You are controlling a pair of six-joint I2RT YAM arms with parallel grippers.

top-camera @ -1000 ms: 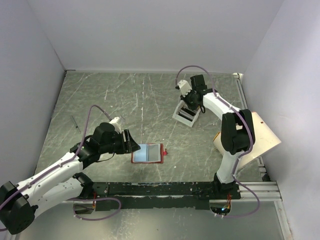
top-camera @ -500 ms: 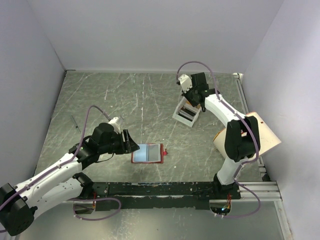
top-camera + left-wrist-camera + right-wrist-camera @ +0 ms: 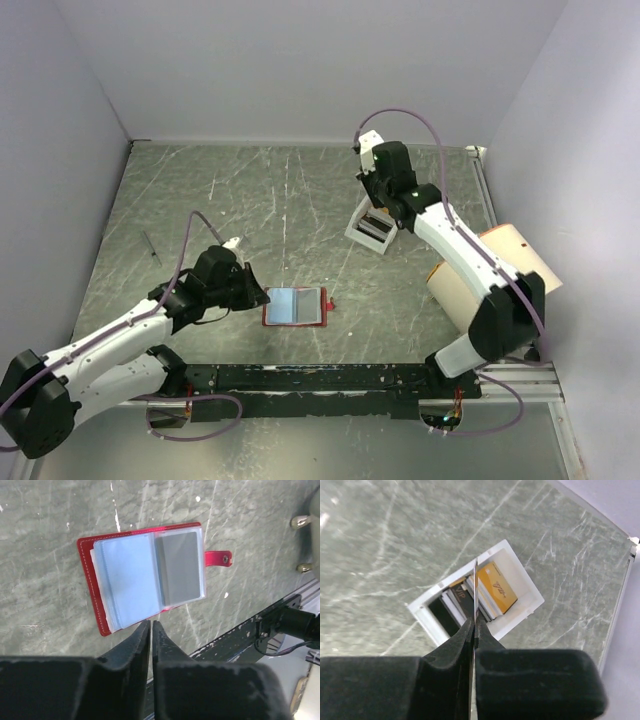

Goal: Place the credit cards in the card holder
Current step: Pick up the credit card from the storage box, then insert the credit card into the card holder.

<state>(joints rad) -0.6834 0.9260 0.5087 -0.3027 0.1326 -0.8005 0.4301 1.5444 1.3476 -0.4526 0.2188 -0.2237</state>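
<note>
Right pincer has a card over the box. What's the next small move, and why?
Probably carry it toward the card holder: the right pincer is shut on a card above the white box, and the holder lies open.

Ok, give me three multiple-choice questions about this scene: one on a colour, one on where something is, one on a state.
1. The card holder has a cover that is: A blue; B red; C green.
2. The stacked credit cards sit: A in the white box; B on the card holder; C on the bare table.
3. The right tool is: A wide open; B gripping the card holder; C shut on a thin card.

Answers: 1 B, red edges and a red snap tab frame the pale pockets. 2 A, the cards stand packed between the box's walls. 3 C, the right wrist view shows a card edge-on, pinched in the closed tool.
</note>
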